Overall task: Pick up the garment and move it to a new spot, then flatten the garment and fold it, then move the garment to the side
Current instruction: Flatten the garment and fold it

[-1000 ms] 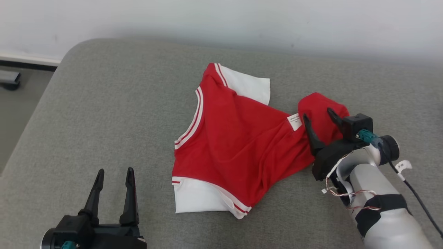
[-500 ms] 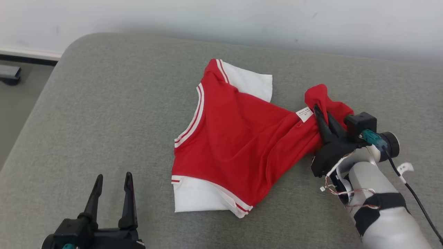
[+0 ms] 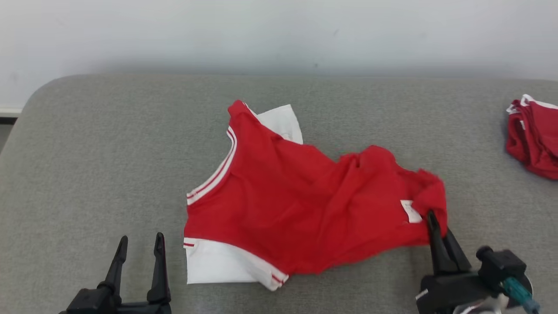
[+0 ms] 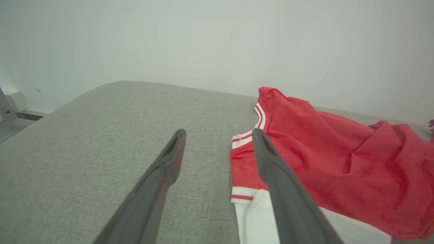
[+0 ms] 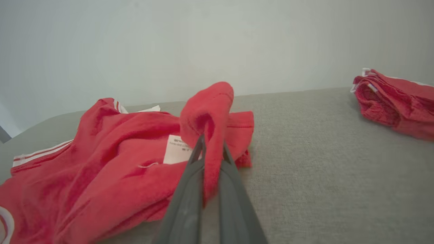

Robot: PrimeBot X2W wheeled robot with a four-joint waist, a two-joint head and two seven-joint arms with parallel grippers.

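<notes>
The garment (image 3: pixel 296 205) is a red T-shirt with white sleeves and striped trim, lying crumpled on the grey cushion. My right gripper (image 3: pixel 433 218) is shut on a bunched red fold at the garment's right end, beside its white label (image 3: pixel 409 211). The right wrist view has that fold (image 5: pixel 210 112) pinched between the gripper's (image 5: pixel 211 144) two fingers and raised off the cushion. My left gripper (image 3: pixel 139 242) stands open at the lower left, clear of the cloth. In the left wrist view its gripper (image 4: pixel 218 135) points at bare cushion left of the garment.
A second red garment (image 3: pixel 534 135), folded, lies at the far right of the grey cushion (image 3: pixel 109 152); it also appears at the right in the right wrist view as a red pile (image 5: pixel 393 101). A pale wall runs behind the cushion.
My right gripper closed on the garment's right end and pulled it toward the near side, stretching the cloth. The head camera has shifted, bringing the folded pile into view. The left gripper stayed open.
</notes>
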